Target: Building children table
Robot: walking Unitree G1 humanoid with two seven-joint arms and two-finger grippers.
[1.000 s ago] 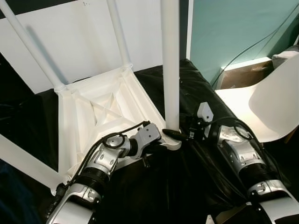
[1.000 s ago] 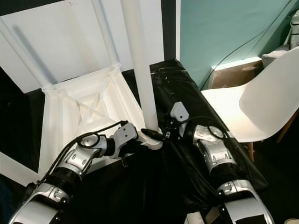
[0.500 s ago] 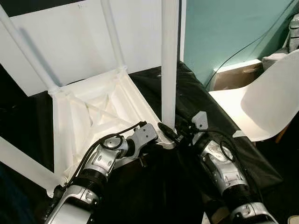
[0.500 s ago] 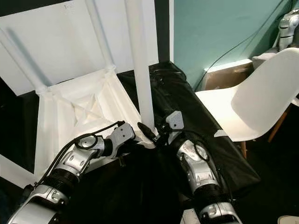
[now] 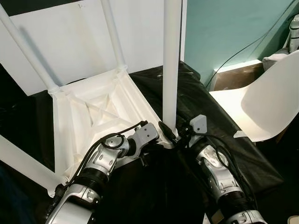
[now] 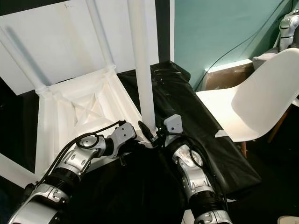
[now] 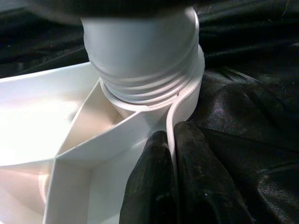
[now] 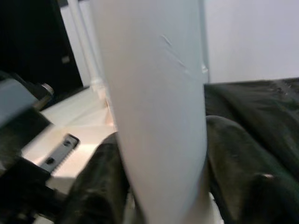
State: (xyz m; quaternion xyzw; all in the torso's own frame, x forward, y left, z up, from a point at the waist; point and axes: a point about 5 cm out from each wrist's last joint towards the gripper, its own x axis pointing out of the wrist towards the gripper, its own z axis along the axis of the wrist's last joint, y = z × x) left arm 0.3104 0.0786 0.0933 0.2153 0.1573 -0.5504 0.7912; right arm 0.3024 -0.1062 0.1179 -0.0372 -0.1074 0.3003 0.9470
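Observation:
The white children's table (image 5: 93, 112) lies upside down on black cloth, its ribbed underside facing up. The near leg (image 5: 170, 70) stands upright in the corner socket; its threaded end (image 7: 140, 70) sits in the socket. My left gripper (image 5: 161, 141) is shut on the thin rim (image 7: 171, 135) right beside that socket, with one black finger (image 7: 152, 186) on each side of it. My right gripper (image 5: 171, 135) is shut on the leg (image 8: 159, 116) just above its base, and its fingers (image 8: 100, 182) hug both sides.
Three other legs (image 5: 114, 35) rise from the far and left corners. A white chair (image 5: 266, 102) stands at the right, beside the cloth's edge (image 5: 252, 158). A white board (image 5: 70, 42) leans on the wall behind, and a cardboard box (image 5: 233, 74) and cable are at the back right.
My right forearm has swung in from the right to below the leg, with the gripper staying at the leg's base. The left gripper has kept its hold on the rim. The camera has shifted slightly.

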